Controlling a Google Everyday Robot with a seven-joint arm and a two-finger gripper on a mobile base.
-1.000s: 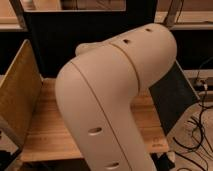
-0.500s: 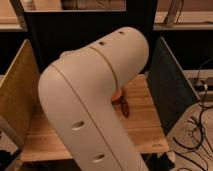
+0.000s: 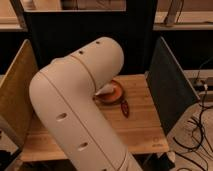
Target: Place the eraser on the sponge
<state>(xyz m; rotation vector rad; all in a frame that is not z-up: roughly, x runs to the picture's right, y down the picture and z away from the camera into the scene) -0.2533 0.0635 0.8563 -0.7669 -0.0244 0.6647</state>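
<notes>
Camera view: eraser (image 3: 125,107) on tbl (image 3: 145,127), end effector unseen

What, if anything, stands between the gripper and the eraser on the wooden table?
That cannot be judged: the gripper is out of view, and the robot's arm hides much of the table. A dark red thing lies uncovered on the wood beside an orange dish.
</notes>
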